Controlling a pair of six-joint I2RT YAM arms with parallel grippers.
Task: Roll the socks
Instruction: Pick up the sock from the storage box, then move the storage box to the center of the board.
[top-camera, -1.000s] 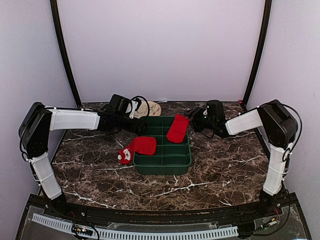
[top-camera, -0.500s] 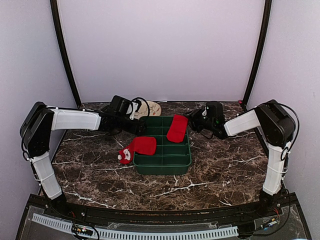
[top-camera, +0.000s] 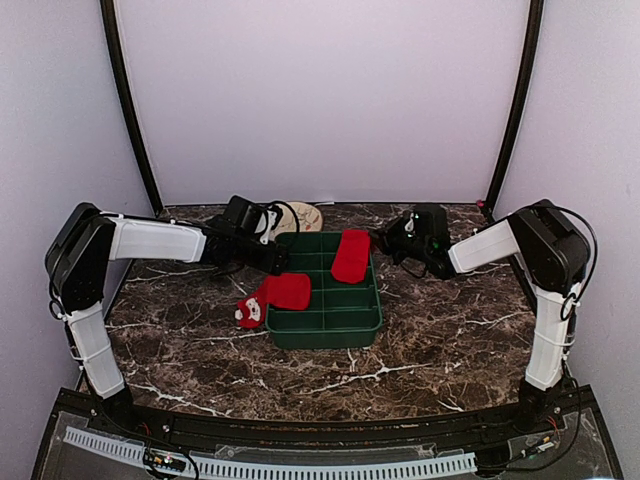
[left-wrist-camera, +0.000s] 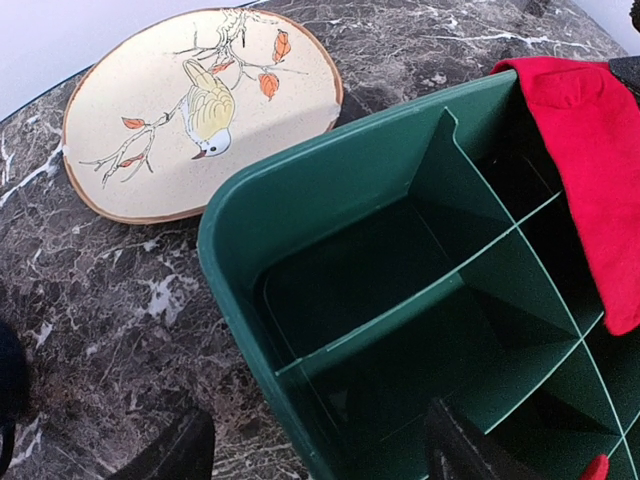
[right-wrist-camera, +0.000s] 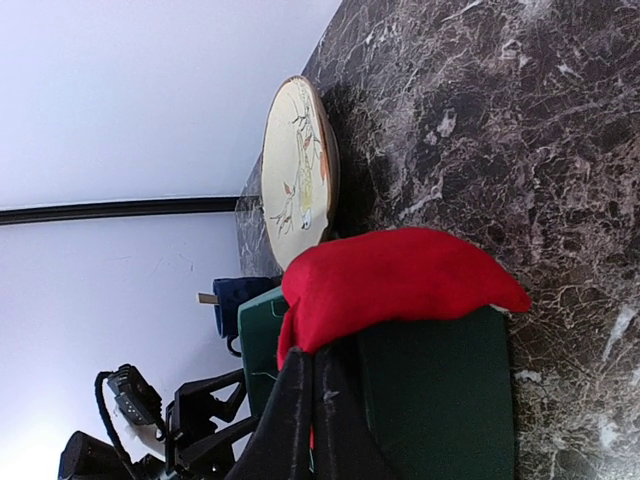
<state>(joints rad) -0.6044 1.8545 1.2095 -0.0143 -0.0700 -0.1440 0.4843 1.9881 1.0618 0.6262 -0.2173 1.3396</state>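
Left gripper (left-wrist-camera: 320, 420): jaws wide, holding nothing. One finger sits over the marble table (top-camera: 440, 320), the other over a compartment of the green divided tray (left-wrist-camera: 300, 200), with the tray's corner wall running between them. Contact with the wall can't be told.

Bird-painted plate (left-wrist-camera: 150, 130): flat on the table, ahead and to the left of that gripper, just beside the tray.

Patterned sock (top-camera: 283, 291): just on the near side of the left gripper, draped over the tray's left wall. Its red part is inside and its white patterned end is outside on the table.

Plain sock (right-wrist-camera: 400, 285): flat oblong lying over the tray's far-right rim, directly ahead of the right gripper (right-wrist-camera: 312, 400).

Right gripper: fingers nearly together with a sliver of red between them, pinching the plain sock's edge.
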